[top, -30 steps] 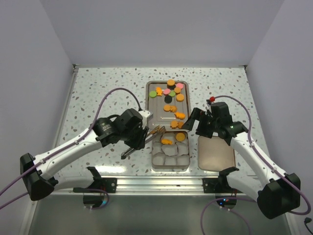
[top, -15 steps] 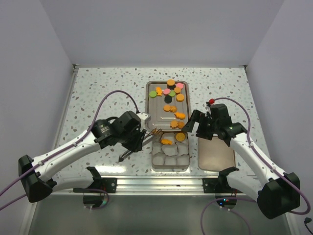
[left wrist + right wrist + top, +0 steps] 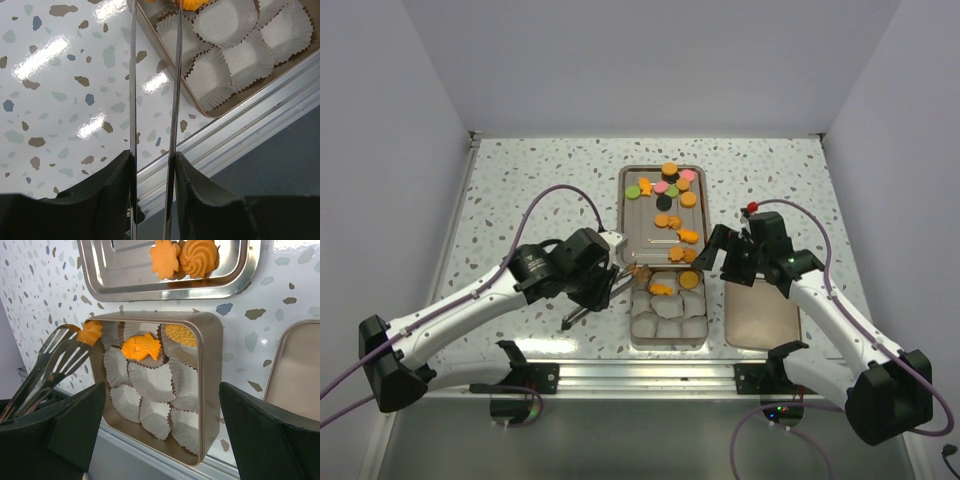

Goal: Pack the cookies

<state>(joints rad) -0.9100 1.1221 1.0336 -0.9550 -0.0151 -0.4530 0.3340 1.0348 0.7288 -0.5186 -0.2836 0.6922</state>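
My left gripper (image 3: 603,277) is shut on metal tongs (image 3: 616,284), its fingers (image 3: 117,172) pressing the two blades. The tong tips hold an orange cookie (image 3: 642,270) over the far left corner of the golden box (image 3: 632,322); it also shows in the right wrist view (image 3: 90,331). The box holds white paper cups, a fish-shaped orange cookie (image 3: 141,347) and a round orange one (image 3: 181,334). More cookies (image 3: 670,185) lie on the silver tray (image 3: 642,228) behind the box. My right gripper (image 3: 707,250) is open and empty above the box's far right corner.
A tan lid (image 3: 760,312) lies flat to the right of the box, under my right arm. The aluminium rail (image 3: 640,375) runs along the table's near edge, close in front of the box. Grey walls enclose the table on three sides.
The tongs with the cookie have drawn slightly left and nearer, to the box's far left corner. My right gripper has barely moved.
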